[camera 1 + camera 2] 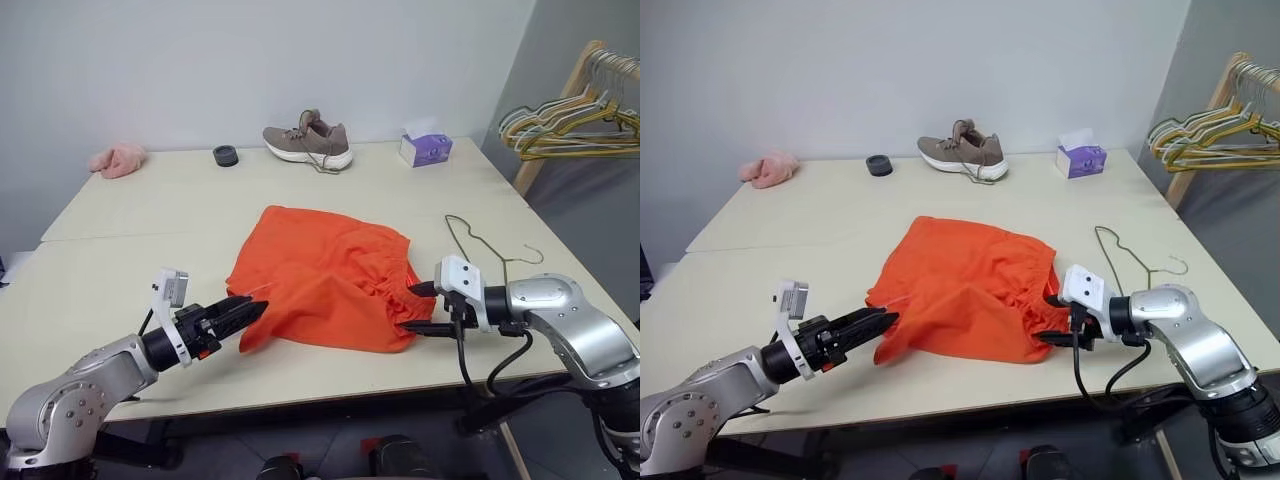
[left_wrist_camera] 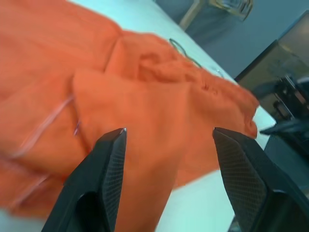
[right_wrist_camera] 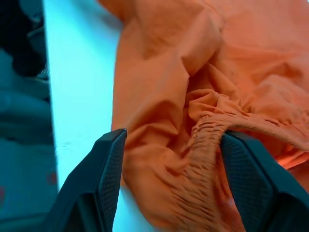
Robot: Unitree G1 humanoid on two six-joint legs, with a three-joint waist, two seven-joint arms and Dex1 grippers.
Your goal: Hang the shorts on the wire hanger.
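Note:
The orange shorts (image 1: 325,275) lie crumpled in the middle of the table (image 1: 120,270), gathered waistband toward the right. Just right of them the thin wire hanger (image 1: 478,243) lies flat on the table. My left gripper (image 1: 256,313) is open at the shorts' lower-left corner, and in the left wrist view its fingertips (image 2: 116,145) stand just short of the fabric. My right gripper (image 1: 416,308) is open at the shorts' right edge. In the right wrist view the waistband (image 3: 212,130) bunches between its spread fingers, against one fingertip (image 3: 241,154).
Along the table's far edge sit a pink cloth (image 1: 118,159), a small black roll (image 1: 225,155), a brown shoe (image 1: 308,140) and a purple tissue box (image 1: 425,149). A wooden rack with pastel hangers (image 1: 575,115) stands off the table's right side.

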